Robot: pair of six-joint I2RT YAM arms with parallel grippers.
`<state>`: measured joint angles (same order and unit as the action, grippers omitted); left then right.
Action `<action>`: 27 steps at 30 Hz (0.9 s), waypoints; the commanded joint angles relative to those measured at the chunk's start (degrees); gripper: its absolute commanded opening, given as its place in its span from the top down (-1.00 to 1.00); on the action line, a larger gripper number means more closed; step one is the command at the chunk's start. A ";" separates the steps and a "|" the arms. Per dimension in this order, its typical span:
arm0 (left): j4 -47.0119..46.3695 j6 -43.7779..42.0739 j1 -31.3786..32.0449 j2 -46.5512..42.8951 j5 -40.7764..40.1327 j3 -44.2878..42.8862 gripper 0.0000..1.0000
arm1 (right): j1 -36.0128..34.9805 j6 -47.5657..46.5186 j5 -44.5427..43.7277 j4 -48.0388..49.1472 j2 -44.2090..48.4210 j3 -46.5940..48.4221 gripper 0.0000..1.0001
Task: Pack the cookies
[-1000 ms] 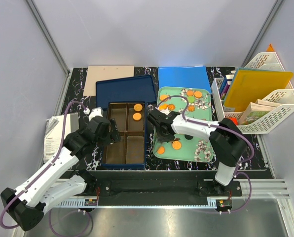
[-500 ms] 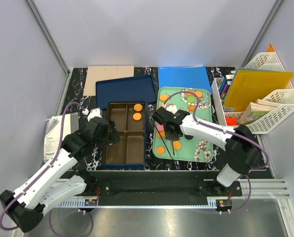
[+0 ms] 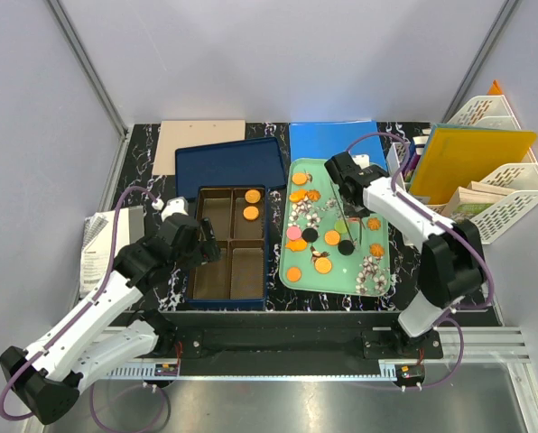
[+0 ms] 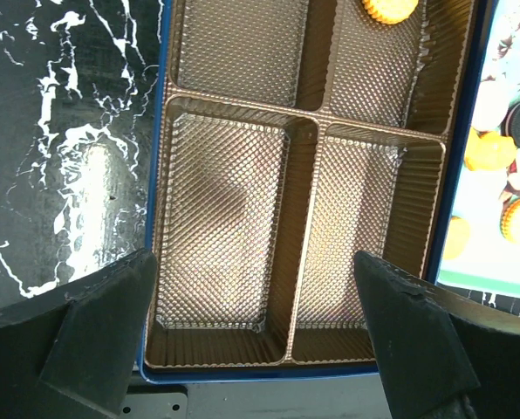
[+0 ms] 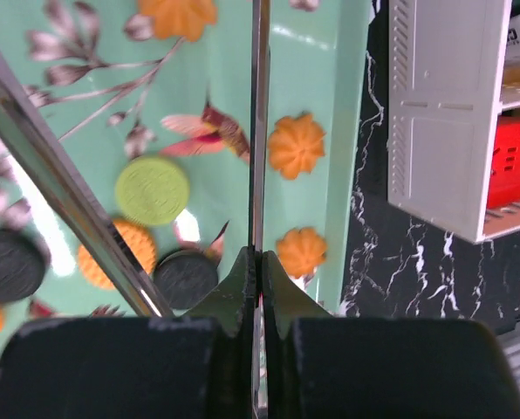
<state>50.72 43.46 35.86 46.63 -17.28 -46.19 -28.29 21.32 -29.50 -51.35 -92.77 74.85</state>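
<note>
Both near compartments of the box (image 4: 229, 188) lay bare under the wide-spread left gripper (image 4: 256, 288). Two cookies (image 3: 252, 204) sat in a far one, the rest on the tray (image 3: 341, 275), where the right gripper (image 5: 260, 257) clamped tongs (image 5: 259, 131). Probably light and brittle: nip rims gently.

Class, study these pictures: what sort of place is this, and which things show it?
Probably a robot test cell: grey panels enclose the table, two arms sit bolted to a rail, office file racks stand alongside.

White arms (image 3: 88, 316), black joints (image 3: 161, 248), purple cables (image 3: 115, 236)
</note>
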 commanded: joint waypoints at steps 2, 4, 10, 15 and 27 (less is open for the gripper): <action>-3.17 0.48 0.00 0.65 1.63 0.58 -0.98 | 3.42 -4.36 0.04 4.15 -6.97 2.23 1.00; -3.26 0.05 0.09 0.74 1.63 0.58 -0.98 | 4.12 -3.31 0.49 4.68 -9.17 2.67 1.00; -3.17 -0.40 0.00 0.04 1.28 0.93 -0.98 | 4.48 -2.51 0.84 4.77 -11.03 4.87 0.29; -3.08 -0.75 0.00 0.21 0.84 0.84 -0.98 | 4.48 -1.46 0.67 4.86 -8.22 5.75 -0.32; -4.40 -0.83 0.09 2.23 1.98 1.28 -0.98 | 5.09 -10.07 17.72 28.24 -0.48 -11.83 -0.88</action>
<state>49.23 43.35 35.86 48.40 -16.49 -45.32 -23.86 13.61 -18.04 -31.09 -93.21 63.55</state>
